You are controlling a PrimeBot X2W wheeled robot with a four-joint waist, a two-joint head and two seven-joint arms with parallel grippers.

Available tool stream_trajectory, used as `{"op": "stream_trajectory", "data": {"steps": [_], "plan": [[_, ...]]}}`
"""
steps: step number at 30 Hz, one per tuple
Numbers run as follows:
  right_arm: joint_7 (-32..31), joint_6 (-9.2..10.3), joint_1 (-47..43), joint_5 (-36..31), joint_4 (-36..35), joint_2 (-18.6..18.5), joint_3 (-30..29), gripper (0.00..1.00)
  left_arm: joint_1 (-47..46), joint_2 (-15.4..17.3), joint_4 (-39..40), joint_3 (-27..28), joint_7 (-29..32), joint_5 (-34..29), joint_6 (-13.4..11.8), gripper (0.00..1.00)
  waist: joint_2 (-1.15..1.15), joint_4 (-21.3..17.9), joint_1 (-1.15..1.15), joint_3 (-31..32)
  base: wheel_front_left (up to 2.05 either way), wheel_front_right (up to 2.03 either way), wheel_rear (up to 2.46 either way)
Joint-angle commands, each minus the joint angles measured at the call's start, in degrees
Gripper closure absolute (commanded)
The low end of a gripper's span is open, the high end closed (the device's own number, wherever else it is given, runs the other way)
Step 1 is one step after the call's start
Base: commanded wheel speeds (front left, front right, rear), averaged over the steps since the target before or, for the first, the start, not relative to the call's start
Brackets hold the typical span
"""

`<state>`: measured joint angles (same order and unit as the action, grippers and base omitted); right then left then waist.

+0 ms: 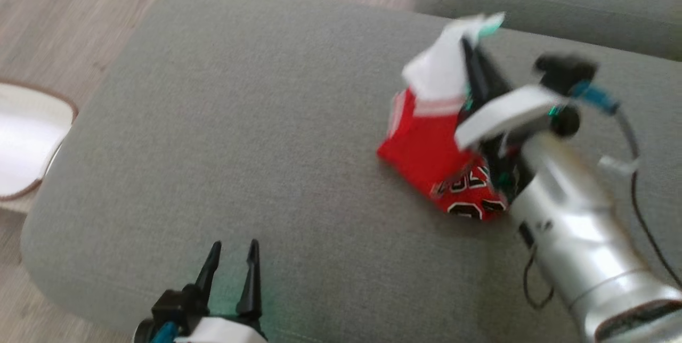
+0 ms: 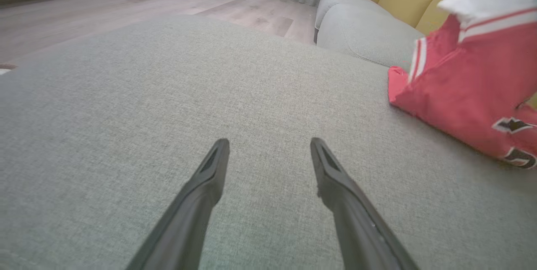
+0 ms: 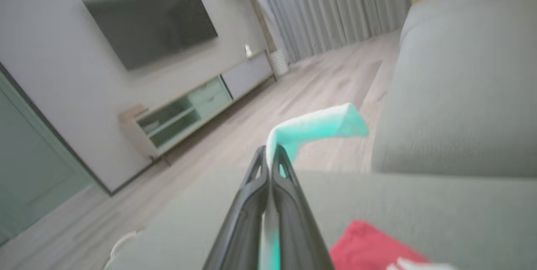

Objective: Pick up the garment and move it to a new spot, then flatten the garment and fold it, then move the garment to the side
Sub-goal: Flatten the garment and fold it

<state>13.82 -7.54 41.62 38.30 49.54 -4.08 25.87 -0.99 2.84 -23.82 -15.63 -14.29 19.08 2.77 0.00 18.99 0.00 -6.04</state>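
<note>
The right gripper is clamped tight on a white edge of the red and white fabric jersey, its two dark fingers pressed together with the cloth pinched between them. The jersey hangs from that pinch in a crumpled peak, and its lower red part, with black numerals, rests on the right side of the broad grey woven-fabric cushion. The left gripper hovers at the cushion's near edge, fingers spread wide and holding nothing, well apart from the jersey.
</note>
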Motion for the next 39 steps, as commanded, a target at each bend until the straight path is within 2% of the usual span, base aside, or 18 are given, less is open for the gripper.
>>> {"op": "stream_trajectory", "data": {"steps": [1, 7, 13, 17, 26, 29, 32, 35, 36, 39], "plan": [[1.0, 0.05, 3.7, -0.4, -3.6, 0.8, -1.4, 1.00, -0.2, 0.0, 1.3, 2.4, -0.7, -0.7, 0.1, 0.00, 0.00, -1.4, 0.00, 1.4, 0.00, 0.00, 0.00], [1.2, 0.05, 6.9, -4.8, -14.2, -2.0, -10.4, 1.00, 1.1, 0.0, 1.2, 3.4, -0.7, -0.9, 0.4, 0.00, 0.00, -4.1, 0.00, 4.0, 0.00, 0.00, 0.00], [1.2, 0.05, 8.0, -7.3, -19.1, -5.4, -14.8, 1.00, 2.3, 0.0, 1.1, 4.2, -0.7, -1.1, 0.5, 0.00, 0.00, -5.8, 0.00, 6.0, 0.00, 0.00, 0.00], [-0.2, 0.05, 8.3, -7.4, -21.6, -5.3, -14.1, 1.00, 3.1, 0.0, 0.8, 4.7, -0.7, -1.3, 0.7, 0.00, 0.00, -6.4, 0.00, 6.9, 0.00, 0.00, 0.00], [-1.9, 0.05, 12.0, -4.5, -25.8, 0.4, -8.8, 1.00, 3.4, 0.0, -0.1, 4.2, -0.7, -0.9, 1.0, 0.00, 0.00, -5.2, 0.00, 7.2, 0.00, 0.00, 0.00], [-1.1, 0.05, 15.1, -3.1, -25.6, 1.0, -10.7, 1.00, 3.6, 0.0, -0.1, 4.4, -0.7, -1.0, 0.9, 0.00, 0.00, -4.7, 0.00, 7.0, 0.00, 0.00, 0.00], [-0.8, 0.05, 17.8, -4.7, -23.2, 1.1, -14.2, 1.00, 3.7, 0.0, 0.0, 4.6, -0.7, -1.0, 0.9, 0.00, 0.00, -4.3, 0.00, 6.1, 0.00, 0.00, 0.00], [-1.4, 0.05, 18.9, -9.9, -17.0, 0.8, -19.3, 1.00, 3.5, 0.0, -0.1, 4.3, -0.7, -0.8, 1.0, 0.00, 0.00, -3.9, 0.00, 4.8, 0.00, 0.00, 0.00], [-1.4, 0.05, 18.9, -9.9, -17.0, 0.8, -19.3, 1.00, 3.5, 0.0, -0.1, 4.3, -0.7, -0.8, 1.0, 0.00, 0.00, -3.9, 0.00, 4.8, 0.00, 0.00, 0.00], [-1.9, 0.05, 18.9, -18.7, -8.3, -1.5, -24.2, 1.00, 2.4, 0.0, -0.2, 3.0, -0.7, -0.4, 1.1, 0.00, 0.00, -2.9, 0.00, 2.9, 0.00, 0.00, 0.00]]}}
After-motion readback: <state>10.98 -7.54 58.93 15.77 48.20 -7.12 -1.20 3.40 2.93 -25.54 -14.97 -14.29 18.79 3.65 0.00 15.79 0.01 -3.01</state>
